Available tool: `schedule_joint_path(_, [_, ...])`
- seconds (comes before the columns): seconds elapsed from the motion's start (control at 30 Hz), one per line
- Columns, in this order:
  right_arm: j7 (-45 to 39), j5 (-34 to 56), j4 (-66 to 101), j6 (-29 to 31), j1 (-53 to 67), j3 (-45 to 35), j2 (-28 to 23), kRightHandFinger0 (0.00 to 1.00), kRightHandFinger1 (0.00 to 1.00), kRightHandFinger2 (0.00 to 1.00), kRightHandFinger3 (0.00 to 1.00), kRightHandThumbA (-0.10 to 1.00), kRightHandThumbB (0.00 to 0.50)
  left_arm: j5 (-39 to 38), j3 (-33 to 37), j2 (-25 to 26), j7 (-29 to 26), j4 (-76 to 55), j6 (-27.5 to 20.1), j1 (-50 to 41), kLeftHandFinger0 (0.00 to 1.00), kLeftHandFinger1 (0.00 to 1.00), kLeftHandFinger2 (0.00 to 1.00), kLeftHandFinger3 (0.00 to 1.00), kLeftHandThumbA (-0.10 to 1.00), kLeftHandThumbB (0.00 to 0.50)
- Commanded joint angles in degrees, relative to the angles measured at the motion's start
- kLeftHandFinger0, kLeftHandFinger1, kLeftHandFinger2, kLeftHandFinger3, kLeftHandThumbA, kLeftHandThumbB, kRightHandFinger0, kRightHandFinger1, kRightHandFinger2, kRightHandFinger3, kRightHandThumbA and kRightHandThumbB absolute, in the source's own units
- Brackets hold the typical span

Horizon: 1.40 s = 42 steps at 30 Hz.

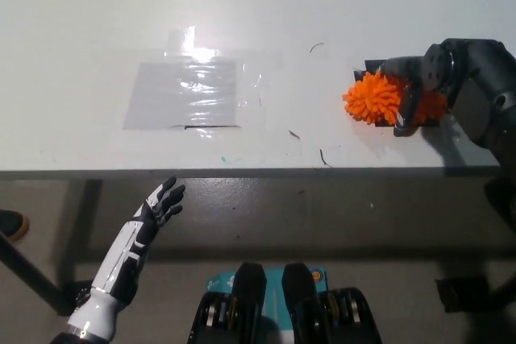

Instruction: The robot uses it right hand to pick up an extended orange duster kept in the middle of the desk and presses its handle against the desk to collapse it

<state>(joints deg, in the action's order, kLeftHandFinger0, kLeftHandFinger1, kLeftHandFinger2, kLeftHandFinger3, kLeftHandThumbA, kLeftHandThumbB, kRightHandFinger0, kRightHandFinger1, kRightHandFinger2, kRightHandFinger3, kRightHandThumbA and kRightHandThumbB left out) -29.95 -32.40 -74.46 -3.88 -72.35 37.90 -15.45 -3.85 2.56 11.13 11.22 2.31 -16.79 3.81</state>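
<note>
The orange duster [373, 97] lies at the right side of the white desk [266, 14], its fluffy head over a small black patch. My black right hand [413, 90] is over the right half of the fluffy head, fingers still open and straddling it. The duster's handle is hidden behind the hand and arm. My white left hand [161, 200] hangs below the desk's front edge at the lower left, fingers spread and holding nothing.
A clear plastic sheet [187, 93] is taped flat on the desk left of centre. Small dark marks [323, 156] dot the surface near the front edge [242, 172]. Below the edge, the floor and a desk leg [28, 267] show.
</note>
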Motion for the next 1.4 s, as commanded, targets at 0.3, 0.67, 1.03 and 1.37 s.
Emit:
schedule_joint_path(0.3, [26.7,-0.16,-2.07,10.29,-0.45,-4.08,0.02,0.0,0.4,0.77,0.33,-0.1,0.14,-0.43,-0.58,1.03,0.6,-0.64,-0.66,1.28,1.0,1.0,1.0,1.0,1.0,0.209])
schedule_joint_path(0.67, [29.68,0.81,-2.99,14.58,-0.71,-6.75,-1.27,0.19,0.68,1.0,0.94,-0.1,0.167,-1.23,-0.6,1.08,0.99,0.02,-1.74,1.58,1.0,1.0,1.0,1.0,1.0,0.184])
schedule_joint_path(1.03, [39.96,3.1,-1.41,15.79,-0.98,-12.92,-2.45,0.01,0.48,0.88,0.89,-0.1,0.168,-1.18,-0.84,1.33,0.68,0.41,-2.68,1.49,1.0,1.0,1.0,1.0,1.0,0.135])
schedule_joint_path(1.37, [43.45,8.11,10.89,22.31,-6.81,-24.65,-3.53,0.0,0.38,0.78,0.86,-0.1,0.12,-1.64,-0.91,1.38,0.81,0.34,-1.89,1.61,1.0,1.0,1.0,1.0,1.0,0.172])
